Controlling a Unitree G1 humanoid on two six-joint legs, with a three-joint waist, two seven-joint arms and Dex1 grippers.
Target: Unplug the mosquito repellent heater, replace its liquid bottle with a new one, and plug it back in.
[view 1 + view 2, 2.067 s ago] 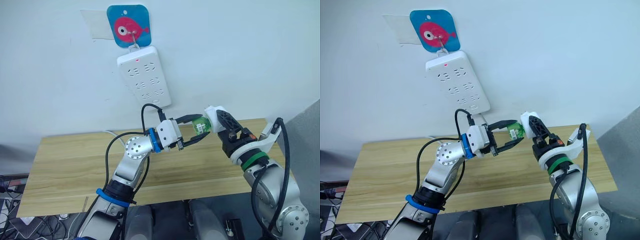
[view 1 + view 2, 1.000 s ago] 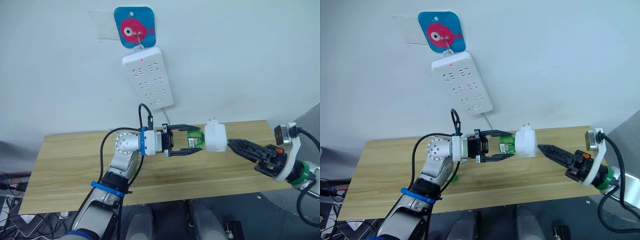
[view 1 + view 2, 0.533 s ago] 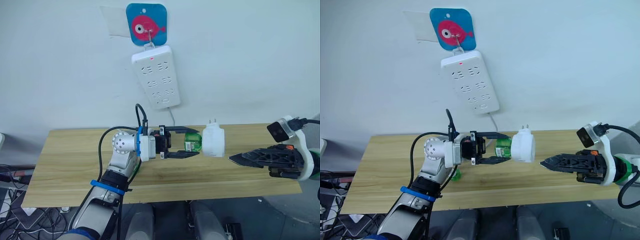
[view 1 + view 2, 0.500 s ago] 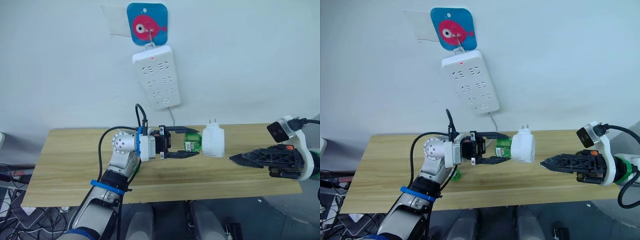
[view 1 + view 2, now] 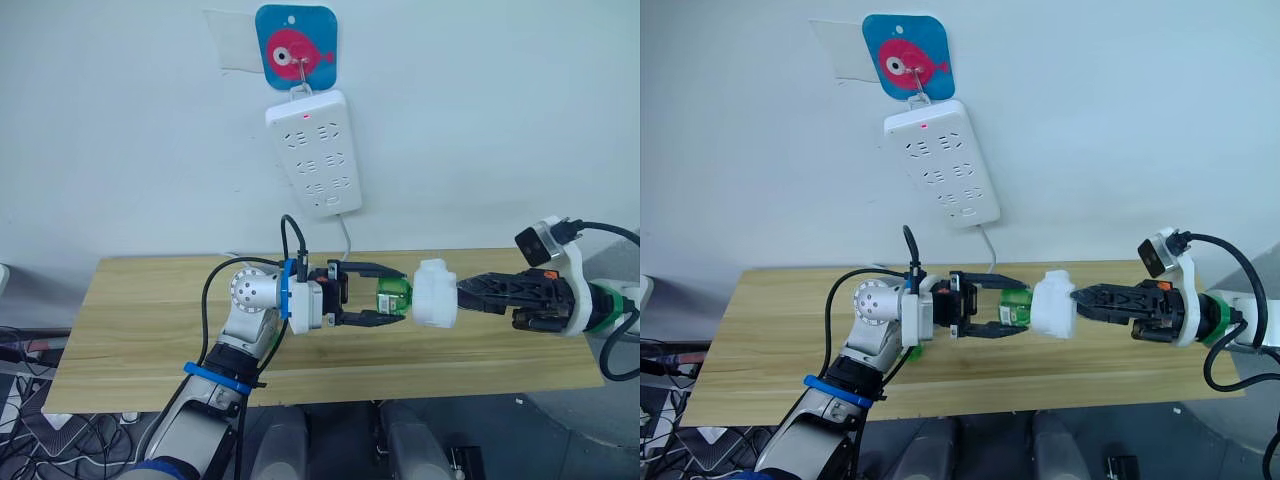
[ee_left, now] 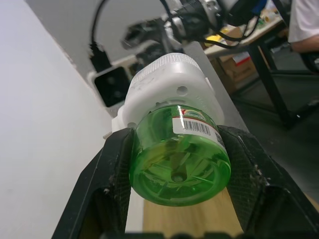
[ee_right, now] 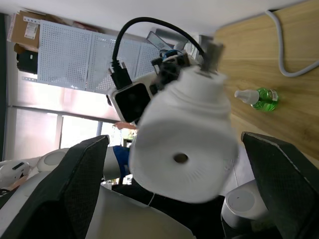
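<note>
Head views (L/R eye): The mosquito repellent heater (image 5: 435, 293) hangs in mid-air above the wooden surface (image 5: 130, 310), between the two arms and well below the white power strip (image 5: 313, 152) on the wall, which hangs from a blue fish hook plate (image 5: 295, 47). It is unplugged. A green liquid bottle (image 5: 394, 297) sits in the heater's end facing the left arm. The left gripper (image 5: 380, 296) has its jaws closed onto that bottle, one finger above, one below. The right gripper (image 5: 472, 293) points at the heater's domed end, tips at or just beside it; you cannot tell from here whether they touch the shell.

L wrist view: You look up the bottle's (image 6: 179, 159) round base. Both black fingers (image 6: 115, 177) press its sides, jaws narrowed to bottle width. The white heater body (image 6: 169, 84) sits beyond, joined to the bottle neck.

R wrist view: The heater's dome (image 7: 182, 149) faces the camera, its prongs toward the surface side. The right fingers (image 7: 82, 169) stand wide apart at either side, clear of the shell, holding nothing. A second green bottle (image 7: 259, 97) lies on the surface near a grey cord.

Handling (judgement): Heater = light, stiff, smooth plastic, prob. slippery on the dome. Take it across the flatter flanks, not the rounded face, and keep off the prongs. Bottle = light, rigid, ribbed base; grip mid-body, as you have it, and twist about its long axis.
</note>
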